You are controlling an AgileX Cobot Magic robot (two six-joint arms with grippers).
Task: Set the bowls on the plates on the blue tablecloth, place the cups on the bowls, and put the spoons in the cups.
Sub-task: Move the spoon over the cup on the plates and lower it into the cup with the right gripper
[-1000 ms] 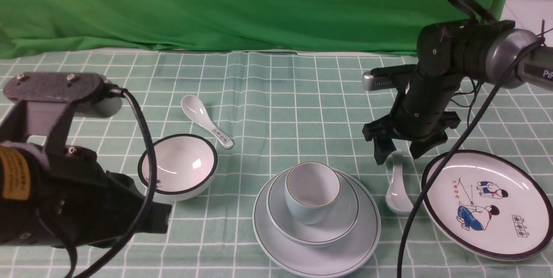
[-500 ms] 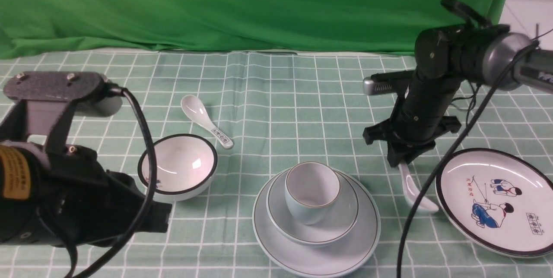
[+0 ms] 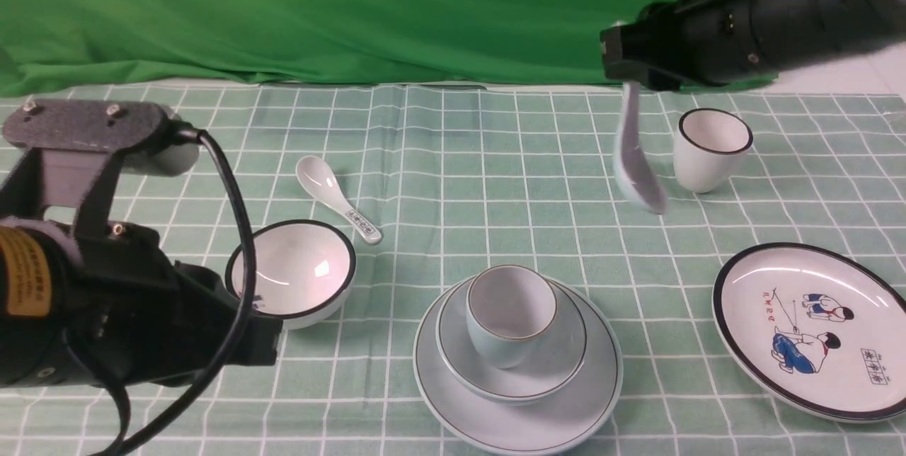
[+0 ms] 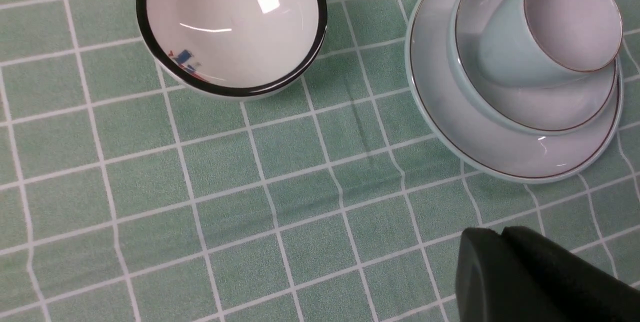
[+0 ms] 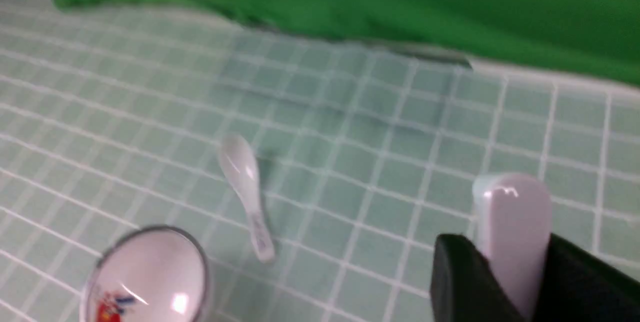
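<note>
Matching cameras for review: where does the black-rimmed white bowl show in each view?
Front view: black-rimmed bowl, left of centre, on the blue tablecloth.
Left wrist view: bowl, beside the pale blue plate.
Right wrist view: bowl, blurred, at the edge, near the printed spoon.
Shared landmark: the tablecloth's white grid.

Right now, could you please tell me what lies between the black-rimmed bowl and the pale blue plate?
Only bare tablecloth separates the black-rimmed bowl from the pale blue plate; the left wrist view shows it.
</note>
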